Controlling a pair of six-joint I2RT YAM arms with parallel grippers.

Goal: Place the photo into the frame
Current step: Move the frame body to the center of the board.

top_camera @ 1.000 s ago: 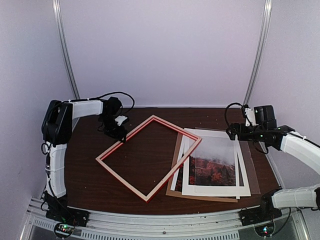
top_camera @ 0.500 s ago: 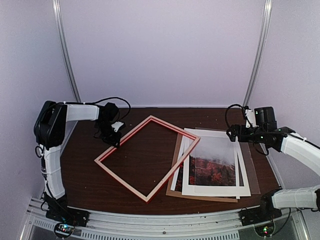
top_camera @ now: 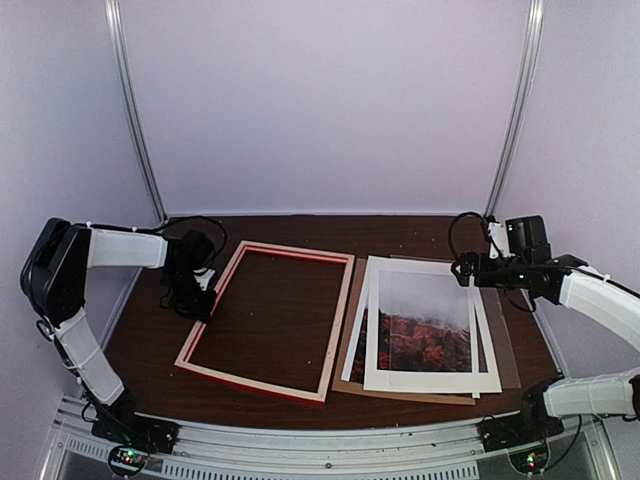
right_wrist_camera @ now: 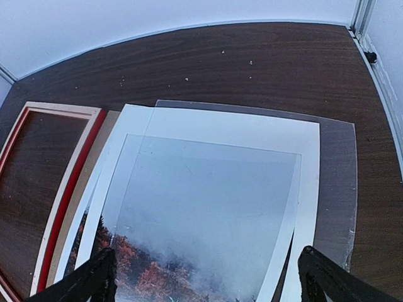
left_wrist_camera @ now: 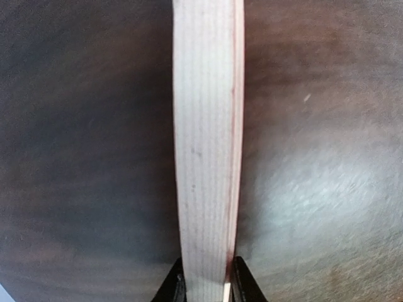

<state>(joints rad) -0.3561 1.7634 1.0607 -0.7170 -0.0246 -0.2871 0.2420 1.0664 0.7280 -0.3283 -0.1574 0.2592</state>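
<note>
The frame [top_camera: 338, 325] lies flat on the dark table, pale wood back up, red showing on its edges. My left gripper [top_camera: 203, 300] is shut on its left rail. In the left wrist view the pale rail [left_wrist_camera: 204, 157] runs straight up from between the black fingers of that gripper [left_wrist_camera: 206, 286]. The photo [top_camera: 425, 325], red-orange land under grey mist, lies in a stack to the right of the frame. My right gripper [top_camera: 470, 270] hovers open over the stack's far edge. In the right wrist view it [right_wrist_camera: 208, 280] spans the photo [right_wrist_camera: 201, 207], with the frame [right_wrist_camera: 66, 201] at the left.
A white mat [top_camera: 485, 383] lies with the photo. A brown backing board [top_camera: 400, 397] sticks out under the stack at the left and front. A clear sheet [right_wrist_camera: 337, 189] sticks out on the right. Metal rails run along the table's near edge.
My left arm has swung left and turned the frame with it. The frame has come off the photo stack and now lies flat beside it. My right gripper has hardly moved.
</note>
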